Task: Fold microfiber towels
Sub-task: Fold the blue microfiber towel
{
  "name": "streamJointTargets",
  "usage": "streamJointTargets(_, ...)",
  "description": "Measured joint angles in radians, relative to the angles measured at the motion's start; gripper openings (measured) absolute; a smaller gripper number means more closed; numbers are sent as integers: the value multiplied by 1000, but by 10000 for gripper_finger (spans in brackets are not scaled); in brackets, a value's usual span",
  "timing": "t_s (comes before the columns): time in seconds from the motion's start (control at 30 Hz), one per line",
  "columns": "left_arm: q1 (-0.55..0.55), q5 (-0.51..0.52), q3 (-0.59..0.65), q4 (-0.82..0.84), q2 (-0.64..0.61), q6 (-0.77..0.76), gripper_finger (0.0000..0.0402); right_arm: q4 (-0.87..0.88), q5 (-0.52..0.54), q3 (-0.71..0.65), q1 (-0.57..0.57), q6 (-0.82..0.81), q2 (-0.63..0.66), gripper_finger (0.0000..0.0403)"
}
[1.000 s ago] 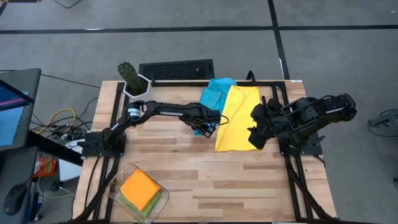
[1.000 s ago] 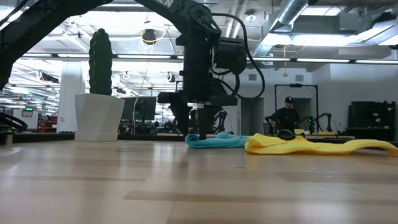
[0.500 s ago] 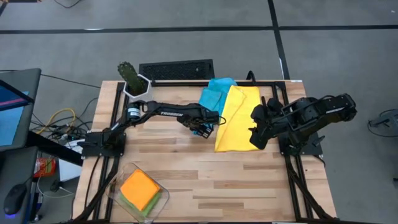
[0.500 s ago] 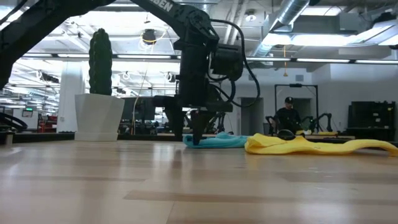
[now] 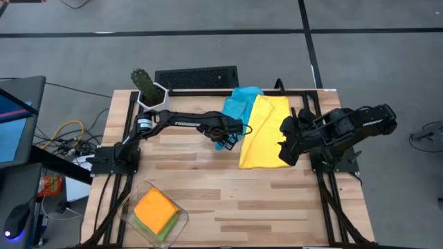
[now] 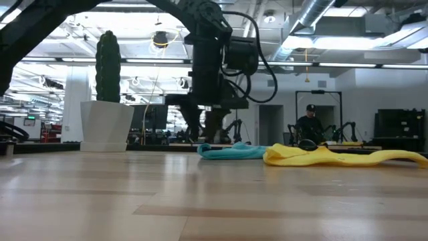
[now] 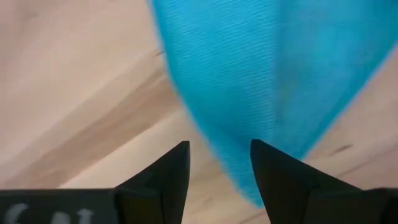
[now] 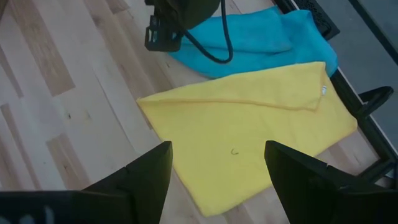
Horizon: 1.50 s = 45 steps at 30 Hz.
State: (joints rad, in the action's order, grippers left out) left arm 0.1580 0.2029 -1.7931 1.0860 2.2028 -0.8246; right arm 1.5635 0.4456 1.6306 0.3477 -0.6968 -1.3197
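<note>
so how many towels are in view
4: light blue towel at the far edge under the left gripper, yellow towel overlapping it, orange towel stacked on a green towel in the near-left tray.

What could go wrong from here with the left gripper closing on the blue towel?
1. The left gripper hangs over only the tip of the light blue microfiber towel; with the jaws not yet shut, a thin corner pinch could slip out when lifted.
2. The yellow microfiber towel overlaps the blue one's edge, so pulling the blue one may drag and crumple it.
3. The right gripper waits open at the yellow towel's far side; a wide sweep by the left arm might crowd it.
</note>
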Motion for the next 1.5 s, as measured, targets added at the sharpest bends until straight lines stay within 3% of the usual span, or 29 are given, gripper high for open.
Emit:
streamJointTargets(0.67, -17, 14, 11, -29, 7, 26, 196, 3, 1, 0, 0, 12, 0, 280)
streamJointTargets(1.17, -27, 4, 11, -22, 7, 18, 172, 5, 1, 0, 0, 26, 0, 280)
streamJointTargets(1.5, -27, 4, 11, -4, 7, 16, 136, 7, 0, 0, 0, 26, 0, 280)
